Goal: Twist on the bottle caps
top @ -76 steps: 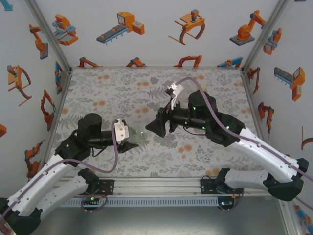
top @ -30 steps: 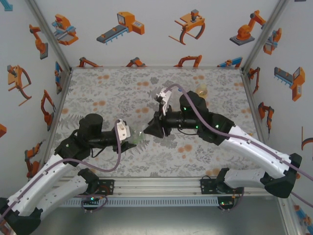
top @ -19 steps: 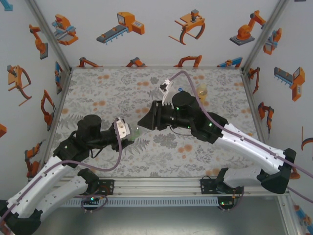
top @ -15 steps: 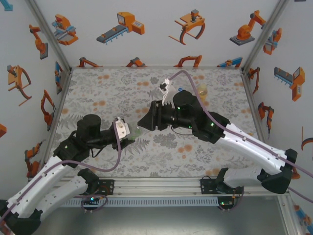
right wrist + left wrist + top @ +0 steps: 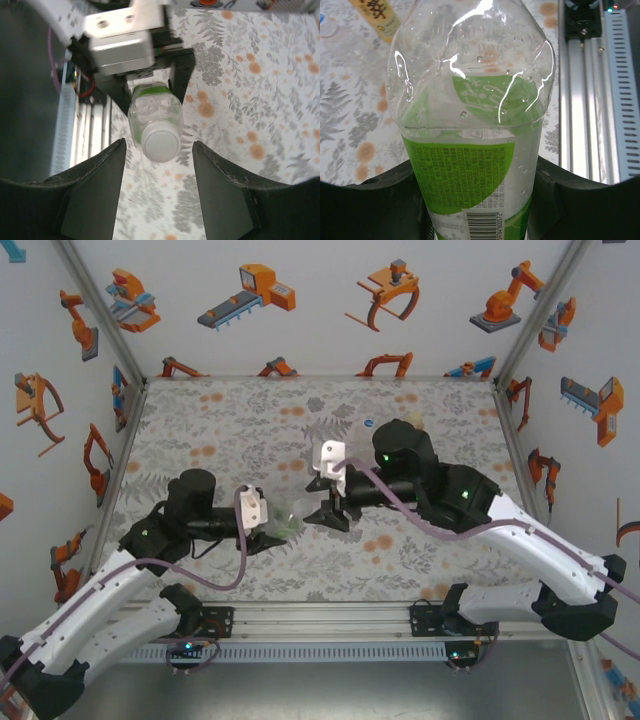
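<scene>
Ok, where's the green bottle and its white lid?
green bottle (image 5: 470, 165), left wrist view, middle of its green label.
white lid (image 5: 161, 145), right wrist view, middle of its round top.

the bottle (image 5: 470, 100) is clear and green-labelled, its cap (image 5: 161, 145) white, the tablecloth (image 5: 220, 430) grey-leafed with orange blooms

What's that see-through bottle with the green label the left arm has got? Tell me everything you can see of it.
The bottle is clear plastic with a green label and a barcode, with droplets clinging inside. A white cap sits on its neck. The left gripper clamps its body from both sides, holding it above the table, neck toward the open right gripper, which does not touch it.
</scene>
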{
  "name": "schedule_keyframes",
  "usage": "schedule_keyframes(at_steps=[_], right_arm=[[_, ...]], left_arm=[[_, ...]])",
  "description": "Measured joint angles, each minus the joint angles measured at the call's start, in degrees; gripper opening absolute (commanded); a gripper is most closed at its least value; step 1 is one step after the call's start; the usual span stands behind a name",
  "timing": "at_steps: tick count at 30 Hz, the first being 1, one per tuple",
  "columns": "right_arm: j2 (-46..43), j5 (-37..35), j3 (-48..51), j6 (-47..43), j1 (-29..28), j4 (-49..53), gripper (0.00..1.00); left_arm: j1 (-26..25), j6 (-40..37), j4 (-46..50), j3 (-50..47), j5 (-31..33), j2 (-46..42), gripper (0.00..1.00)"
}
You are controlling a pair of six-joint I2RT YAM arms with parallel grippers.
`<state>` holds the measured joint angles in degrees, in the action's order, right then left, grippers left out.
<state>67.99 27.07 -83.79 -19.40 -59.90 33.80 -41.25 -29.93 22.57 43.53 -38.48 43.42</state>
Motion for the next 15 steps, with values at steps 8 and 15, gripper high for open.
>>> schedule_keyframes(at_steps=[8,15], right_arm=[[1.6,6.0,-1.4,-15.1,0.0,6.1,0.52],[4.6,8.1,-2.4,-17.7,0.0,7.3,0.43]], left_arm=[[-0.2,-0.7,1.5,0.2,-3.6,1.0,0.0],[-0.4,-0.9,1.6,0.4,-4.5,1.0,0.0]])
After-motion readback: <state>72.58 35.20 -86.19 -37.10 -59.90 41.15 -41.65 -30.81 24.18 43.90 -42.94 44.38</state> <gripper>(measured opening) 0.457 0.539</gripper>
